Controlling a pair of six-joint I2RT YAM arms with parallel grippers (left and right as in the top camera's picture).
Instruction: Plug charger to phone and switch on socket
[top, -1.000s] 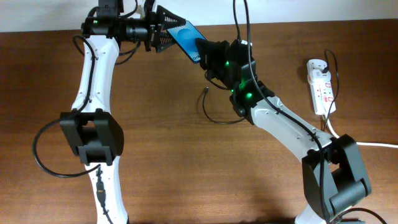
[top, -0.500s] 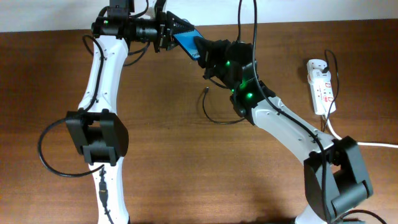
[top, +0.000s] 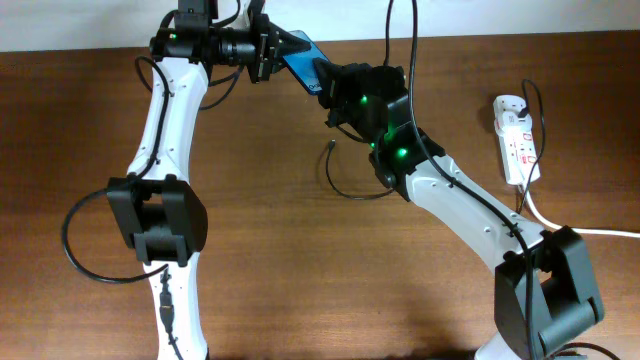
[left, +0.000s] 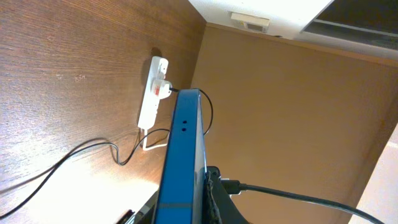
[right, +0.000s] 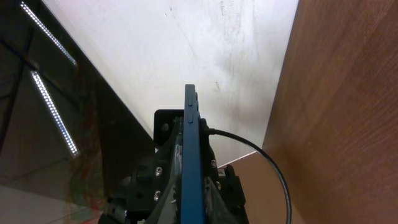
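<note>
Closest in, the charger (top: 352, 196) is lying loose on the wooden table (top: 300, 280); it's a thin black line that loops under the right arm's forearm, and its little plug tip sits on bare wood, well apart from the phone and not in anything. Off to the right, about as far back, the socket (top: 515, 140) lies flat near the table's edge with its thick white cord (top: 590, 231) running off the right side; a thin black lead curls around it too; the red marks are too small for me to read which way the switch sits.

Further back, the right gripper (top: 328, 82) is clamped on the lower end of the phone (top: 298, 55); in the right wrist view the phone is edge-on, pinched tight between the fingers. The phone is up in the air over the far edge of the table, tilted, blue screen partly facing up. Right at the back, the left gripper (top: 270, 52) meets the phone's upper end; honestly can't tell whether it's squeezing it or just sitting around it, since its fingers barely show in the left wrist view.
</note>
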